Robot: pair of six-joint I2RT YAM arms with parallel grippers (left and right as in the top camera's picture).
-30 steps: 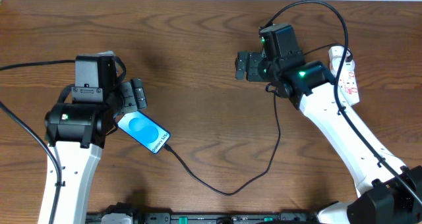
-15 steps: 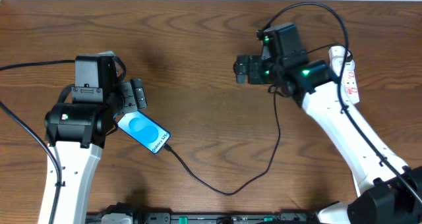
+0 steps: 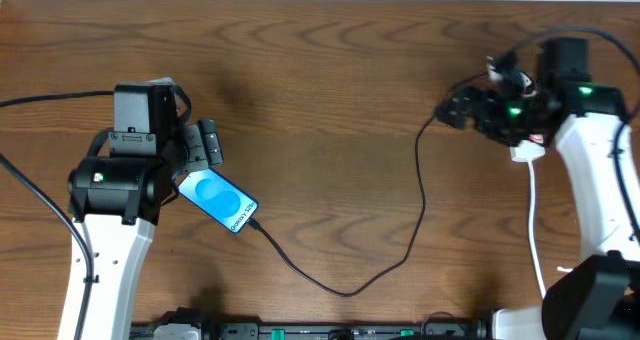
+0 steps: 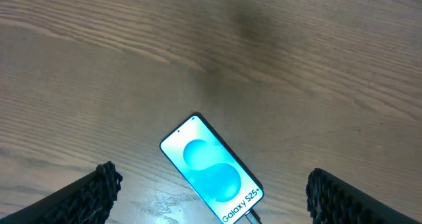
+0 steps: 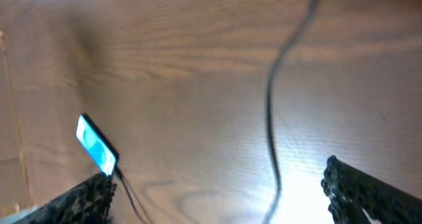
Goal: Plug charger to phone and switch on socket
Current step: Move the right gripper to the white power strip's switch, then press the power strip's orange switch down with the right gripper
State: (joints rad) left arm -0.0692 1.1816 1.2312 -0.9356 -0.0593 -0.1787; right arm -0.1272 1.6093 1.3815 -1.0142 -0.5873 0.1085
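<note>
The phone (image 3: 218, 202) lies flat at the left with its blue screen lit; it also shows in the left wrist view (image 4: 211, 171) and small in the right wrist view (image 5: 95, 145). The charger (image 3: 345, 292), a thin black cable, is plugged into the phone's lower end and loops right and up towards my right arm (image 5: 270, 112). My left gripper (image 3: 203, 145) is open and empty, hovering well above the phone (image 4: 212, 179). My right gripper (image 3: 452, 110) is open and empty (image 5: 217, 178), above the charger's cable. The socket (image 3: 527, 151) is mostly hidden under my right arm; only its white end shows.
A white cord (image 3: 532, 215) runs from the socket's end down the right side towards the front edge. The wooden table (image 3: 320, 80) stretches between the arms. Thick black robot cables run off the left edge and loop over the right arm.
My right arm has swung to the right, from the middle back of the table to over the socket, now covering most of it. Left arm, phone and charger have not moved.
</note>
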